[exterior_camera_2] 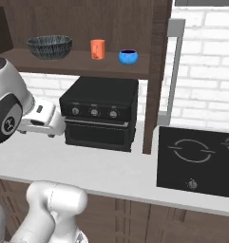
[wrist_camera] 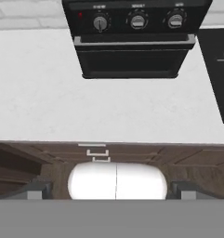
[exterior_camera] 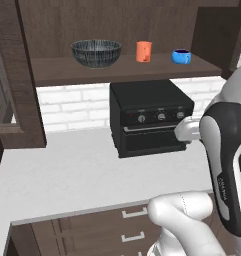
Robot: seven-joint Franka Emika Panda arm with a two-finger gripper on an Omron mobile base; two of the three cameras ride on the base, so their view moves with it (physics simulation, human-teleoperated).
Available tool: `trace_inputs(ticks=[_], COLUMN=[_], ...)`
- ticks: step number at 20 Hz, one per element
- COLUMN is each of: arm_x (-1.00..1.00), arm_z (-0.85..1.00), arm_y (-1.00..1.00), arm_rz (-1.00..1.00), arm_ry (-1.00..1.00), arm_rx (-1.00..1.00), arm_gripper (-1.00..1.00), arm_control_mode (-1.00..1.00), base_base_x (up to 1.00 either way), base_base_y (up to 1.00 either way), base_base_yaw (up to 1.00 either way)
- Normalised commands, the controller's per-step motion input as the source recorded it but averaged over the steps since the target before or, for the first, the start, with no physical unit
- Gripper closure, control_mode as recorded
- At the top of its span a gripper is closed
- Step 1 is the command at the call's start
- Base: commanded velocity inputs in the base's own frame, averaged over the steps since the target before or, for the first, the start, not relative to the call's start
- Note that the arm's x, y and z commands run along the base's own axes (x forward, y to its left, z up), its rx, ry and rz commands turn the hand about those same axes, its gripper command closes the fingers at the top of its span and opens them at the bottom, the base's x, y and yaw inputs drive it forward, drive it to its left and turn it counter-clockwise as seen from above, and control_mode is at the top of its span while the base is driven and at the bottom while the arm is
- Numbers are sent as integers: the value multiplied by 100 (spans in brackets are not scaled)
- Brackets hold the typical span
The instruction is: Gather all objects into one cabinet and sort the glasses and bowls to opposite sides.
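Note:
On the shelf board of the wide dark-brown wall cabinet [exterior_camera: 117, 71] [exterior_camera_2: 78, 62] stand three things in a row. The wide dark striped bowl [exterior_camera: 96, 53] [exterior_camera_2: 49, 47] is at the left, the small orange cup [exterior_camera: 143, 51] [exterior_camera_2: 98, 49] in the middle, and the small blue item [exterior_camera: 181, 56] [exterior_camera_2: 128, 57] at the right. The grey-beige mug is out of view. My gripper [wrist_camera: 111, 190] hangs in front of the toaster oven, well below the shelf. It is open, with its fingertips [wrist_camera: 36, 190] wide apart and nothing between them.
A black toaster oven [exterior_camera: 149, 117] [exterior_camera_2: 100, 114] [wrist_camera: 134, 42] sits on the white counter [exterior_camera: 67, 170] under the shelf. A black cooktop [exterior_camera_2: 196, 161] [wrist_camera: 218, 69] lies to the right. The cabinet's open door [exterior_camera: 217, 35] juts out at the right. Drawers [wrist_camera: 97, 153] run below the counter.

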Motion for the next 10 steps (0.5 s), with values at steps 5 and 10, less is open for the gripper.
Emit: trace_inputs(ticks=[5, 10], arm_x=[-11, 0], arm_z=[-4, 0], arm_y=[0, 0], arm_rz=[0, 0], arm_ry=[0, 0], arm_rx=[-2, 0], arm_gripper=[-100, -100], arm_control_mode=[100, 100], base_base_x=[-15, -81], base_base_y=[0, 15], base_base_yaw=[0, 1])
